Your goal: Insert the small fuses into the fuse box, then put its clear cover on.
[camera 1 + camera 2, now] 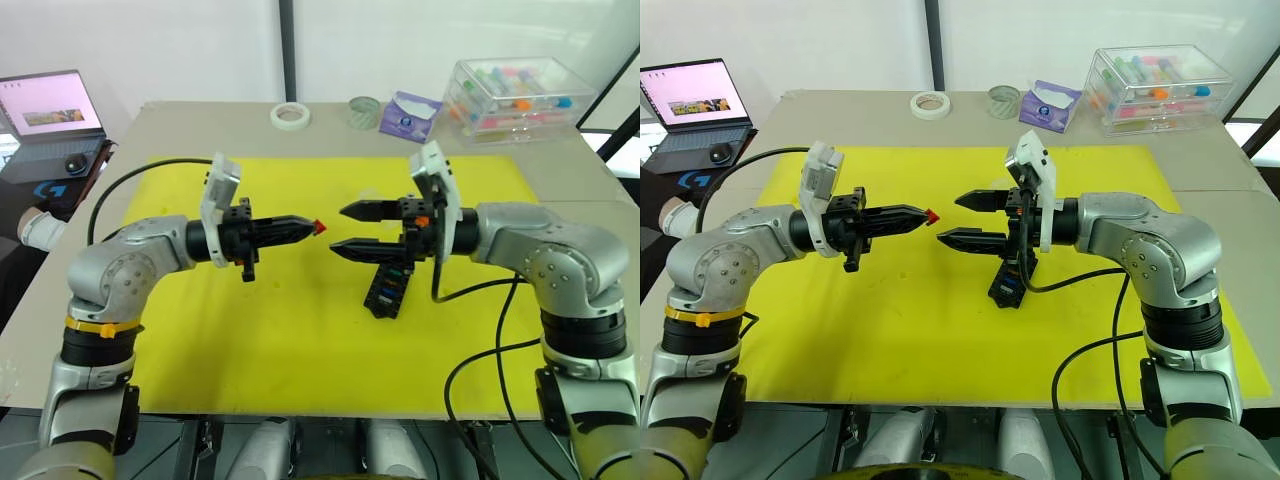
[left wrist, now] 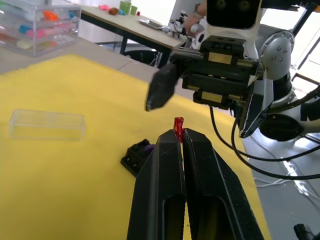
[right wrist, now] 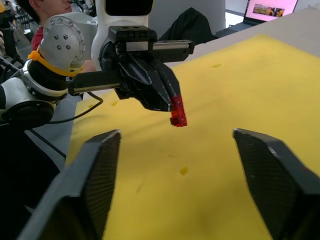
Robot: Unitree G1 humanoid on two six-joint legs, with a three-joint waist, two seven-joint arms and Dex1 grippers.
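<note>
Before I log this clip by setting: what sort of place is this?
Likely a robotics lab bench: a yellow mat on a worktable, a laptop beside it, and a parts case at the back.

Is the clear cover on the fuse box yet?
Off. The clear cover lies by itself on the yellow mat, apart from the fuse box.

No legible text, seemingly.
</note>
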